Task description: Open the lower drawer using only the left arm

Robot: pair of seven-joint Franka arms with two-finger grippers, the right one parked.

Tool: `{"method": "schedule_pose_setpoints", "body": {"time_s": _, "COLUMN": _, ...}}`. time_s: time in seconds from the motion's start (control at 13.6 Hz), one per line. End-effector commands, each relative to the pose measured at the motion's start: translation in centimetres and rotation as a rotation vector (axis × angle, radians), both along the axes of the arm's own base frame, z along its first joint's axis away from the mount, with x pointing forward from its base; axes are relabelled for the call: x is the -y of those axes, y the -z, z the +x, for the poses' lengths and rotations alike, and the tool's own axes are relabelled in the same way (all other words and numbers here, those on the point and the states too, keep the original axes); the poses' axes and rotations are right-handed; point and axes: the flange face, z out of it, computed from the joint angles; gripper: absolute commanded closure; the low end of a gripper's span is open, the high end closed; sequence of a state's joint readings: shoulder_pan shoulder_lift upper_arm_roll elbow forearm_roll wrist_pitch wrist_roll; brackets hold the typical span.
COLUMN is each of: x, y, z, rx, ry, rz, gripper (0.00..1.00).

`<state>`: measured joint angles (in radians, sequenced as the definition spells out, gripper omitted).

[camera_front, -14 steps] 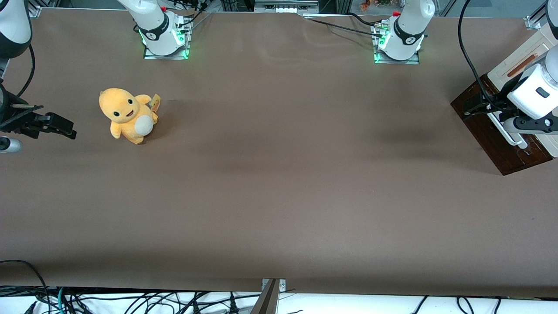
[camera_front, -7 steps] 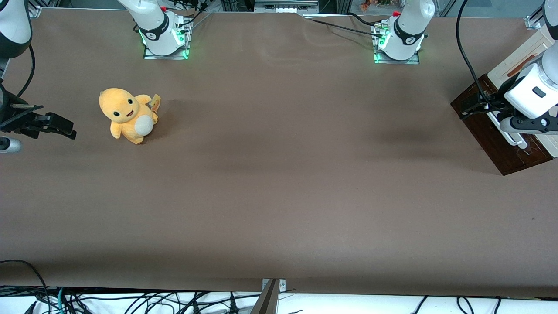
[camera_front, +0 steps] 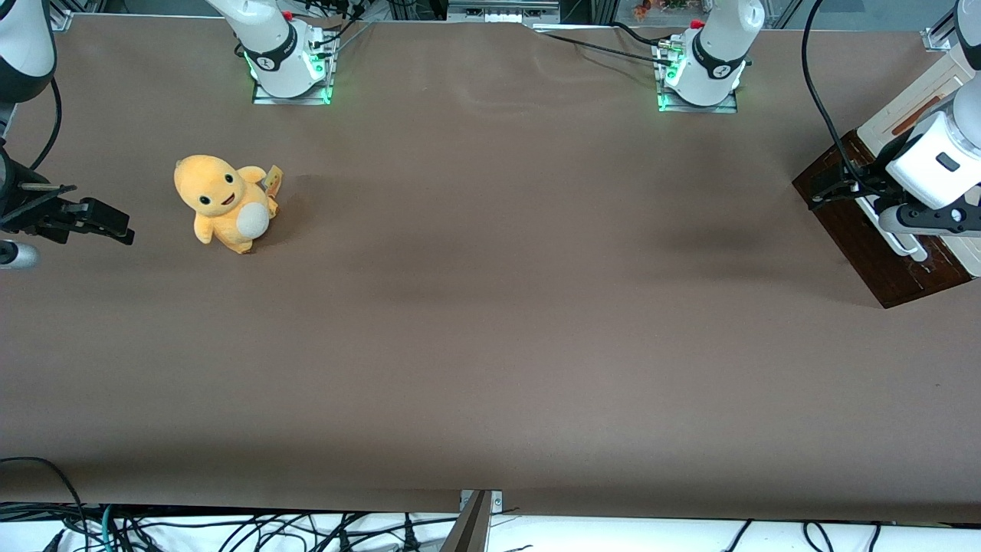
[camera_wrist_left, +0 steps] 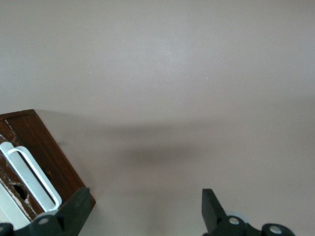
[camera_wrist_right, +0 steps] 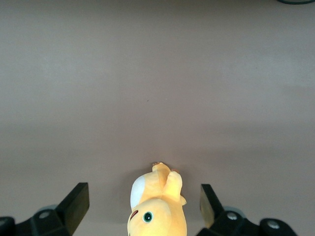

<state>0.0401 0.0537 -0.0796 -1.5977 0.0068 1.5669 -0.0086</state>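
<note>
Pincer: your left arm's pincer [camera_wrist_left: 142, 216] hangs over bare counter [camera_wrist_left: 177, 78] with its fingers [camera_wrist_left: 74, 212] spread wide and nothing between them.
Lower drawer: its dark brown front [camera_front: 866, 238] sits at the working arm's end of the counter, just beside the pincer and off to one finger's side, not between the fingers.
Handle: the long white bar handle [camera_wrist_left: 32, 177] runs along the drawer front; in the wrist view it lies slanted and close to one fingertip, apart from it.
Arm pose: the left arm [camera_front: 939, 165] reaches over the cabinet [camera_front: 908, 107], wrist high and bent over the drawer front.
Coming move: I judge you need to shift sideways toward the handle so the bar falls between the fingers, then close.
Drawer state: whether it is out at all, you cannot tell.
Elsewhere: an orange plush toy [camera_front: 222, 203] sits well apart, toward the parked arm's end.
</note>
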Motion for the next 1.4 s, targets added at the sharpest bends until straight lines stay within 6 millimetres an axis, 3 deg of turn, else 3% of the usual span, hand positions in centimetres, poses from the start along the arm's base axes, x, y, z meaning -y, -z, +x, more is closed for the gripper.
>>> {"method": "schedule_pose_setpoints", "body": {"time_s": 0.0, "x": 0.18, "y": -0.27, "z": -0.28, "rx": 0.002, "ry": 0.001, "rz": -0.029, "gripper": 0.00}}
{"method": "schedule_pose_setpoints", "body": {"time_s": 1.1, "x": -0.02, "y": -0.16, "z": -0.33, "rx": -0.004, "ry": -0.002, "rz": -0.026, "gripper": 0.00}}
{"method": "schedule_pose_setpoints", "body": {"time_s": 1.32, "x": -0.21, "y": 0.71, "z": 0.05, "rx": -0.019, "ry": -0.003, "rz": -0.019, "gripper": 0.00}}
